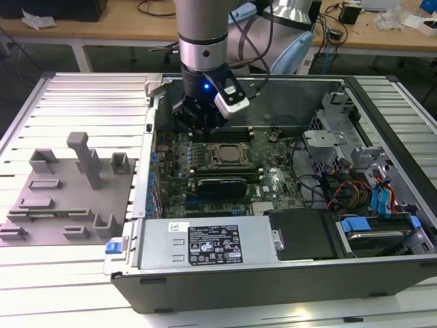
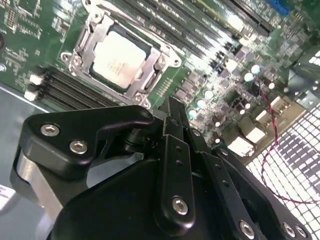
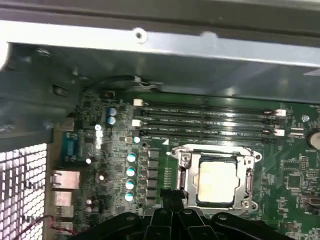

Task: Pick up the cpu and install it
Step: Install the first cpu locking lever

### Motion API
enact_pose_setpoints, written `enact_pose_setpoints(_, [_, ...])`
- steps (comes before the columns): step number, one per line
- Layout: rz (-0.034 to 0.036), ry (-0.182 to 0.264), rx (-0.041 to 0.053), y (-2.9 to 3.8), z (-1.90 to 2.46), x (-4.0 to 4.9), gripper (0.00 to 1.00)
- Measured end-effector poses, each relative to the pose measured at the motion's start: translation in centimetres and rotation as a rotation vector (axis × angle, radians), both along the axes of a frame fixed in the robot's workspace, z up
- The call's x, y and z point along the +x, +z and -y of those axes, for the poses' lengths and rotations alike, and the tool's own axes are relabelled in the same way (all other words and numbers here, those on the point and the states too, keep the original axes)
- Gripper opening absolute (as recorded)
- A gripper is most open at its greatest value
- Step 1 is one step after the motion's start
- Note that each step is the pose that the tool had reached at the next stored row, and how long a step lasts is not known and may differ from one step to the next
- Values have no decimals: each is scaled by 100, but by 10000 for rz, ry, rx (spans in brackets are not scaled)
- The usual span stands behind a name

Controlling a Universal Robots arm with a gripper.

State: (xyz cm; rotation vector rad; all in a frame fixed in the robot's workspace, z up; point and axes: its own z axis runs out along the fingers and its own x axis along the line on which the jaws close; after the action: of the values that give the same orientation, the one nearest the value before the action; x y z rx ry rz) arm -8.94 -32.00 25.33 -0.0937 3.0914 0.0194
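The cpu (image 1: 227,154) lies flat in the motherboard socket, its silvery top (image 2: 117,59) ringed by the metal socket frame (image 3: 182,165); it also shows in the first wrist view (image 3: 216,181). My gripper (image 1: 198,126) hangs inside the open computer case, just above the board and slightly to the exterior view's left of the socket. In the second wrist view its black fingers (image 2: 172,150) come together at the gripper's tip (image 2: 170,105), with nothing held between them. The tip (image 3: 172,197) stands beside the socket's edge, apart from the cpu.
Memory slots (image 3: 205,122) run beside the socket, and a black card (image 1: 220,186) sits on its other side. Cables and drive cages (image 1: 341,157) fill the case's right in the exterior view. A grey fixture plate (image 1: 61,198) lies outside the case on the left. The case wall (image 1: 153,137) is near the gripper.
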Motion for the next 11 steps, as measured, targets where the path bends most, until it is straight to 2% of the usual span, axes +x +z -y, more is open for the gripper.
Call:
enact_pose_setpoints(1, [1,2,119,0,0,-10,11])
enact_pose_setpoints(2, [-1,1,417,0,0,-28,11])
enact_pose_setpoints(3, [-1,-1,519,0,0,-37,11])
enact_pose_setpoints(6, [1,0,731,-2,0,-85,11])
enact_pose_setpoints(8, [0,2,948,-4,0,-108,11])
enact_pose_setpoints(9, [0,1,1120,-4,0,-122,11])
enact_pose_setpoints(11, [0,0,1829,-6,0,-161,11])
